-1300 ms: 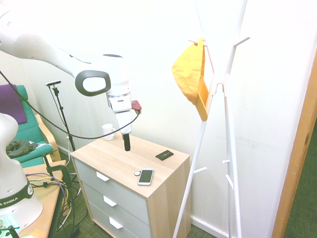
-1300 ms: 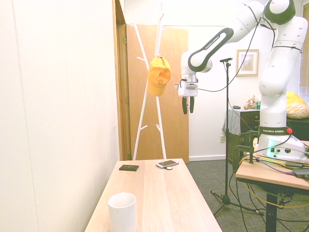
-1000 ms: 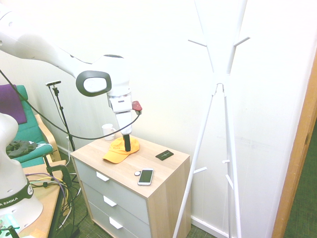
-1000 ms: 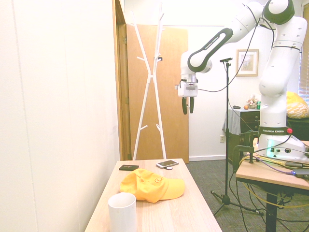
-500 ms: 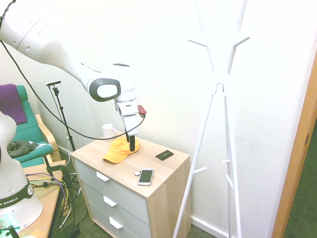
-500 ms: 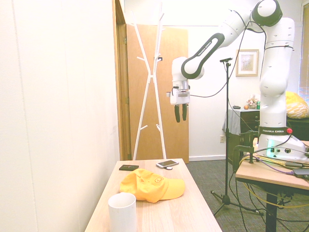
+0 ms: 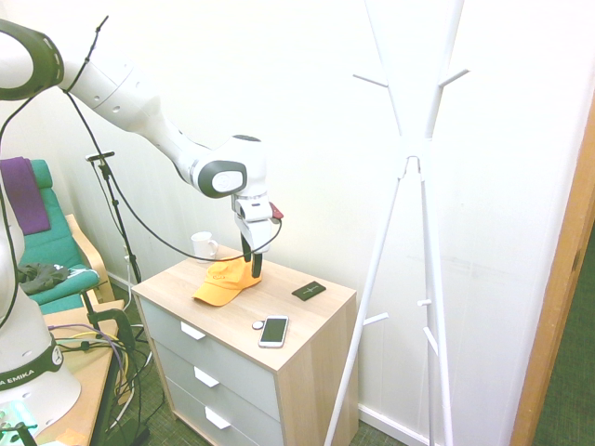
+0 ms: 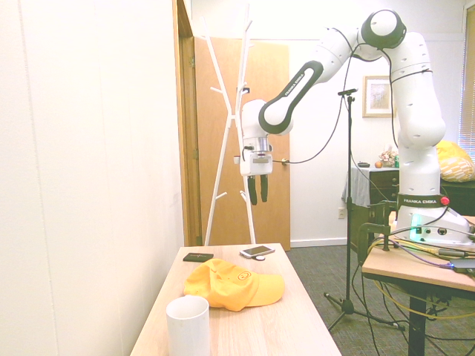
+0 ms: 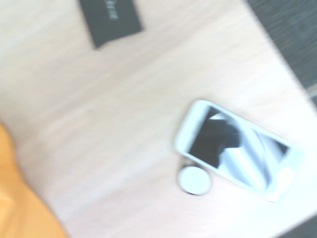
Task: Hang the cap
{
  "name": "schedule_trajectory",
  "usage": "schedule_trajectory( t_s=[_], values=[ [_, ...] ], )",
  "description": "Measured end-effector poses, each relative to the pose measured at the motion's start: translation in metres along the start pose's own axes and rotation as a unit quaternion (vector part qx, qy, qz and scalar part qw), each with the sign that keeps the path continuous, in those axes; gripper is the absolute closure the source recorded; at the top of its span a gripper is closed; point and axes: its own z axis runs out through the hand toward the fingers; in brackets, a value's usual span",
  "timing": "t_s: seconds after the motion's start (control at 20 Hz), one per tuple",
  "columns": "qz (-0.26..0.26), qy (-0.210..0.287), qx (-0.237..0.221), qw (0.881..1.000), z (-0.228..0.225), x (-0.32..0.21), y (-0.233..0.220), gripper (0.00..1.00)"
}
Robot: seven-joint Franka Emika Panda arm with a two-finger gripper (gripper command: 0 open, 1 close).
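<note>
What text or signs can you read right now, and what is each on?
"FRANKA EMIKA": arm base.
Arm link: lettering too small to quote surely.
Smiley face, no words: cap.
Dark card: pale print, too blurred to read.

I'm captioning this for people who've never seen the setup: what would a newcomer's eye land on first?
Probably the orange-yellow cap, bright on the pale wooden dresser top beside a white mug. Next, the big white arm, its dark-fingered tool hanging open above the dresser. Then the tall white coat rack, standing beside the dresser with bare pegs.
</note>
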Motion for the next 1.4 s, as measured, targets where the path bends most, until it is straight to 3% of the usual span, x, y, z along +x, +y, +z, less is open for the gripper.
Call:
schedule_trajectory(
  t_s=[0.85,1.4],
  values=[
    [-0.033,-0.038,0.016,0.999,0.097,-0.114,-0.146,0.00],
    [-0.052,-0.036,0.008,0.998,0.128,-0.169,-0.190,0.00]
  ],
)
